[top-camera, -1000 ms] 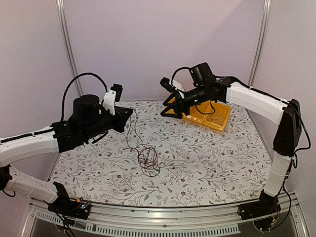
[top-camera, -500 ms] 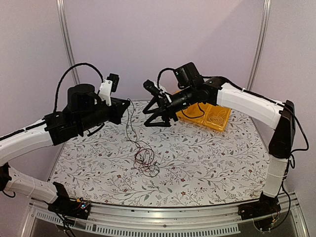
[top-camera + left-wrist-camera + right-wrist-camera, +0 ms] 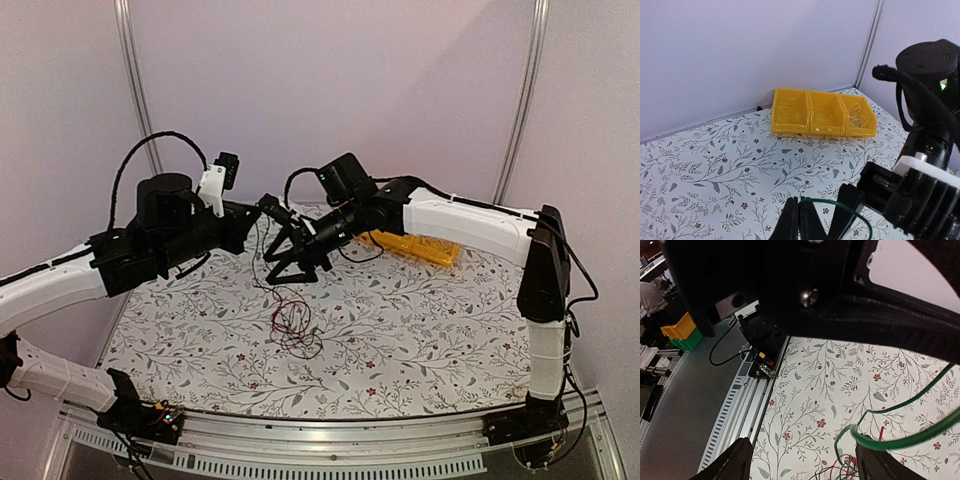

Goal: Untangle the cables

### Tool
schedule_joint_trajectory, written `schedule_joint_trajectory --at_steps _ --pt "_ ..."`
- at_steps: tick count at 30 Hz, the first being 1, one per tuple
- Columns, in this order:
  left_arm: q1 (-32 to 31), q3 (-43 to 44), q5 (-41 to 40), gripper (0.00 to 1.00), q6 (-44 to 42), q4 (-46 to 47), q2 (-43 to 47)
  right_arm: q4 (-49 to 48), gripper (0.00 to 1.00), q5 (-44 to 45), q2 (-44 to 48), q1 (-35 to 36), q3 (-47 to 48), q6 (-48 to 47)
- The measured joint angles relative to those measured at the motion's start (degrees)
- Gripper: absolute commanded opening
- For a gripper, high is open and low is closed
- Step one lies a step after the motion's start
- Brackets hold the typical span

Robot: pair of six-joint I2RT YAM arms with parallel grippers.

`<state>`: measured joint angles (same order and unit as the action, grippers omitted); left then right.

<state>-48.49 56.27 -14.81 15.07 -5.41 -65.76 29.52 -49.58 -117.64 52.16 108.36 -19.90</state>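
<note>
Soft, even light falls from overhead, and the floral-printed tabletop (image 3: 420, 340) carries only faint shadows. In the right wrist view a black housing (image 3: 790, 280) at 12 o'clock sits underexposed, and the thin green wire (image 3: 910, 439) at 4 o'clock is blurred.

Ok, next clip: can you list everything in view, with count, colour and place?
cables: one tangle of thin wires, red, dark and green; mid-table, one strand running up to the left tool
bin: one, three compartments, yellow; far right of the table, near the back wall
coiled wire: one, pale; in an end compartment of the bin
table: one, white floral cover; under everything
left arm, right arm: two, white and black; reaching in from the near edge
left tool: one, black; shut on a strand, raised
right tool: one, black; open, raised beside the left tool
</note>
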Motion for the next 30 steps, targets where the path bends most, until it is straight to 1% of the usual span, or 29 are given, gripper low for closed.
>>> schedule_joint_trajectory --at_steps 2,6,7,10,12,13,15,17,18,19,21,22,23,24,26,30 --pt "-0.02 -0.02 -0.48 0.00 0.02 -0.02 0.37 -1.14 0.70 -1.11 -0.83 0.02 0.28 0.70" --pt "-0.02 -0.39 -1.57 0.00 0.15 0.13 1.42 -2.99 0.54 -4.04 -3.78 0.20 1.25 2.64" --pt "-0.02 -0.61 -1.99 0.00 0.22 0.13 1.68 -3.15 0.49 -4.79 -4.66 0.31 1.36 3.04" --pt "0.00 -1.11 -3.06 0.00 0.52 0.13 2.16 -3.17 0.26 -6.54 -6.36 0.42 1.38 4.04" --pt "0.00 -1.62 -3.93 0.00 0.79 0.20 2.49 -3.10 0.15 -7.37 -6.49 0.46 0.96 4.61" --pt "0.00 -1.92 -4.24 0.00 0.90 0.22 2.67 -3.28 0.11 -7.96 -6.38 0.46 0.74 4.63" --pt "0.00 -2.51 -4.85 0.00 1.07 0.28 2.86 -3.89 0.08 -8.57 -5.84 0.46 -0.15 4.70" --pt "0.00 -3.08 -5.31 0.00 1.22 0.35 2.91 -4.09 0.07 -9.11 -4.44 0.46 -2.03 4.94" --pt "0.00 -3.34 -5.42 0.00 1.29 0.35 2.91 -4.20 0.09 -9.03 -4.17 0.46 -2.84 4.94" --pt "0.00 -3.52 -5.46 0.00 1.38 0.35 2.91 -4.42 0.15 -8.70 -2.78 0.48 -3.67 4.92" --pt "0.00 -3.69 -5.49 0.00 1.53 0.37 2.91 -5.46 0.37 -6.64 -0.59 0.50 -5.77 5.55" --pt "0.00 -3.72 -5.49 0.00 1.60 0.42 2.91 -6.19 0.46 -4.33 0.76 0.55 -6.91 5.49" --pt "0.00 -3.72 -5.49 0.00 1.66 0.46 2.91 -6.54 0.52 -2.71 1.36 0.57 -7.39 6.08" --pt "0.00 -3.72 -5.49 0.00 1.70 0.46 2.91 -7.37 0.56 -0.11 2.10 0.63 -7.87 6.21" --pt "0.00 -3.74 -5.51 0.00 1.88 0.46 2.91 -8.61 0.59 3.63 2.40 0.68 -8.07 6.67" --pt "0.00 -3.98 -5.73 0.00 2.38 0.52 3.43 -9.77 0.62 7.39 1.88 0.66 -8.57 7.63"
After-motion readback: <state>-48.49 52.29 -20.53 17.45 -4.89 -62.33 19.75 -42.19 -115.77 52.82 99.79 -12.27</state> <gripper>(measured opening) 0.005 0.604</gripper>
